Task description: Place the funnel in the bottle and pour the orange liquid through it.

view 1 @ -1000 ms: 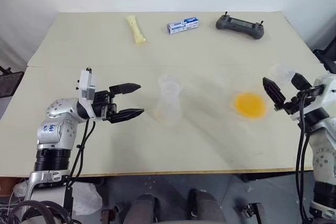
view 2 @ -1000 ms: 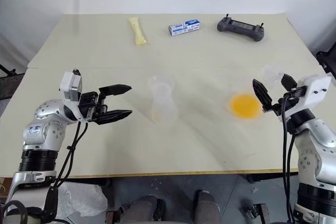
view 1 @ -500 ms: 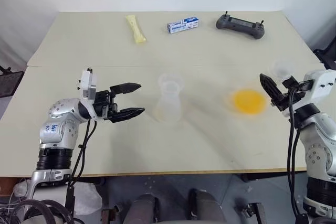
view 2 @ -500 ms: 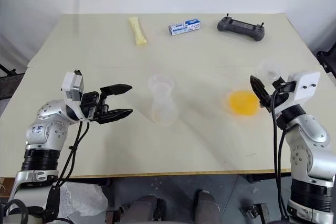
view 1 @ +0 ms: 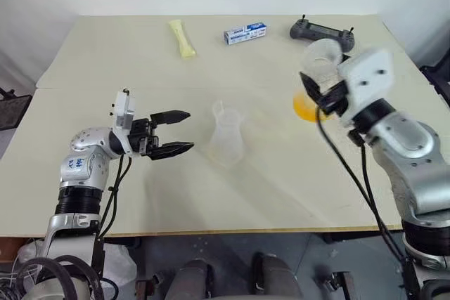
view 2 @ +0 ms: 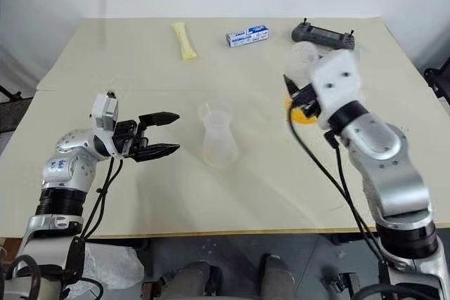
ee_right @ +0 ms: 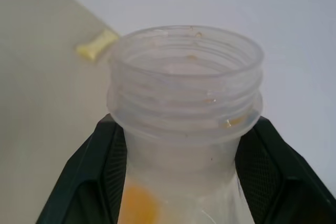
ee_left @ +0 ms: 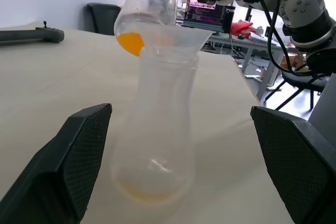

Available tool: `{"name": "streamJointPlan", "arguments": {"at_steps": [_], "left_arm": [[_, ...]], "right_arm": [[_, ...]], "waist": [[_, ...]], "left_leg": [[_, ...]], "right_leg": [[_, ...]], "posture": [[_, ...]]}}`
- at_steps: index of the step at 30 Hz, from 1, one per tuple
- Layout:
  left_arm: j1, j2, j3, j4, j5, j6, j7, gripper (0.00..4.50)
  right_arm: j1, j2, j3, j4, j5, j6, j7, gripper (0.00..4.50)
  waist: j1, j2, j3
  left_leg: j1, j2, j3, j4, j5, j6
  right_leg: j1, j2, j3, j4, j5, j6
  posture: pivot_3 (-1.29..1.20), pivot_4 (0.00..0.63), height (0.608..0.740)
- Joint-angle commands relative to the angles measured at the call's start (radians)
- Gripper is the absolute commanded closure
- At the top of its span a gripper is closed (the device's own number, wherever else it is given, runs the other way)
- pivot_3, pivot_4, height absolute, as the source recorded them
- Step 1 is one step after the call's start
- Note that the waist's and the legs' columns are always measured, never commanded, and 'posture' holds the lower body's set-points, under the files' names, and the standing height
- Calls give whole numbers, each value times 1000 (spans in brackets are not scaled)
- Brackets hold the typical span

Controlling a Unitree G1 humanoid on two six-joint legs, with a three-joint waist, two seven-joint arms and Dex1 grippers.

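Beige table (view 1: 281, 173) carries bottle (view 1: 226, 135) w/ funnel (ee_left: 178, 38) seated in neck, flanked by wide-open left gripper (view 1: 176, 133), while jar (view 1: 320, 61) w/ orange liquid (view 1: 304, 105) is held clamped in right gripper (view 1: 325, 93), raised, presumably for pouring.

Across my table (view 1: 140, 194), along the far edge, I see three things lying flat and well apart from one another. A yellow packet (view 1: 182, 38) lies at the far left, pointing toward me at a slight slant. To its right lies a small blue and white box (view 1: 245, 33), turned a little askew. Further right, near the far corner, rests a dark grey controller (view 1: 309, 31) with two short antennas sticking up
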Motion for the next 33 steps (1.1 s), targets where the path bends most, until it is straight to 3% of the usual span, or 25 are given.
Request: {"name": "streamJointPlan", "arguments": {"at_steps": [1,6,14,33], "left_arm": [[-27,-9,4,24,14,-42,-24,0],[-34,-18,12,31,18,-77,-32,0],[-15,-48,57,12,-15,-110,-10,0],[82,-92,108,-29,-66,-101,-28,0]], "right_arm": [[-34,-33,42,12,-147,-99,3,2055],[-96,-43,132,27,-307,-128,59,2055],[-231,40,262,57,-536,-138,115,2055],[-272,92,305,122,-798,-367,203,2055]], "waist": [[-1,0,0],[-9,0,0],[-25,0,0],[-26,0,0]], "left_leg": [[0,0,0,0,0,0],[-1,1,0,-1,0,0],[-1,1,-1,-1,0,0],[-1,1,-2,-1,0,0]], "right_leg": [[0,0,0,0,0,0],[0,0,-2,-1,0,0],[0,0,-2,-1,0,0],[0,0,-3,-1,0,0]], "posture": [[0,150,740],[0,150,740],[0,150,740],[0,150,740]]}}
